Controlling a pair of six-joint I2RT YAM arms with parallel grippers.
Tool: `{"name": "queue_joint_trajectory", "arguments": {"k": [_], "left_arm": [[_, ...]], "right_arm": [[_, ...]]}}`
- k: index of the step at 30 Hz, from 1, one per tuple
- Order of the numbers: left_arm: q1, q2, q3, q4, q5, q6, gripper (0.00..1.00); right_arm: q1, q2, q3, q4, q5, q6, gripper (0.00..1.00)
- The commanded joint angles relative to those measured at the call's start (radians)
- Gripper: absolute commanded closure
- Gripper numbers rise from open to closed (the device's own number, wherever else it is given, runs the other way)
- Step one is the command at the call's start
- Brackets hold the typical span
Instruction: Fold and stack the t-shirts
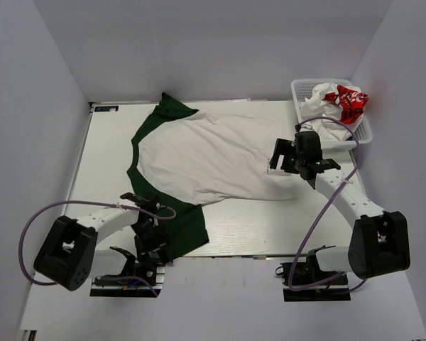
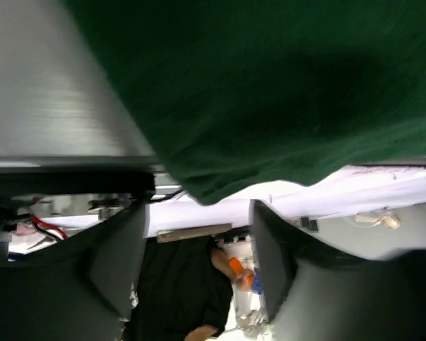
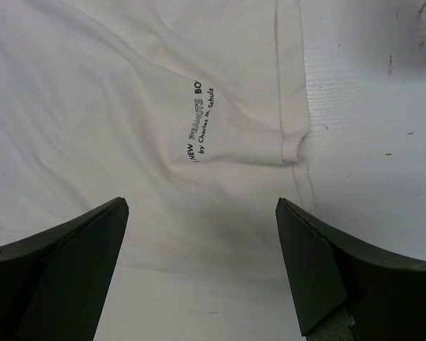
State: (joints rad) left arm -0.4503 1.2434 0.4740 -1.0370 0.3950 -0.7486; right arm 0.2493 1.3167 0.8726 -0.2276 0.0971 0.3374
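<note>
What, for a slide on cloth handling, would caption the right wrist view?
Right gripper, jaws open, hovers over the hem corner of the off-white t-shirt near its lettering; table at right.

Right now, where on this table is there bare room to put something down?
Bare table: left of the off-white tee, and along the near edge, right of its green sleeve. Crowded: the full basket and the left gripper's corner.

Top external: high on the 6 o'clock side, looking down over the whole white desk. Left wrist: hard against the dark green cloth sleeve, 7 o'clock overhead. Right wrist: close above the off-white cloth t-shirt, 3 o'clock overhead.
</note>
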Motion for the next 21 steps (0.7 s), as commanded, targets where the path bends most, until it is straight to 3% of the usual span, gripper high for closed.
{"name": "queue_joint_trajectory", "arguments": {"k": [1,7,10,13,21], "left_arm": [[-0.021,0.053,0.029,0.132,-0.027,-0.011,0.34],[-0.051,0.152,0.064,0.181,-0.036,0.0,0.53],[-0.062,0.182,0.091,0.192,-0.027,0.011,0.68],[-0.073,0.205,0.132,0.18,-0.027,0.02,1.0],[-0.082,0.068,0.16,0.137,-0.018,0.038,1.0]], "right_arm": [[-0.005,-0.004,-0.006,0.019,0.023,0.02,0.1],[-0.005,-0.017,-0.044,-0.007,0.052,0.048,0.1],[-0.011,-0.025,-0.061,-0.019,0.052,0.054,0.1],[-0.01,-0.042,-0.09,-0.053,0.07,0.077,0.1],[-0.019,-0.224,-0.197,-0.265,0.088,0.184,0.1]]}}
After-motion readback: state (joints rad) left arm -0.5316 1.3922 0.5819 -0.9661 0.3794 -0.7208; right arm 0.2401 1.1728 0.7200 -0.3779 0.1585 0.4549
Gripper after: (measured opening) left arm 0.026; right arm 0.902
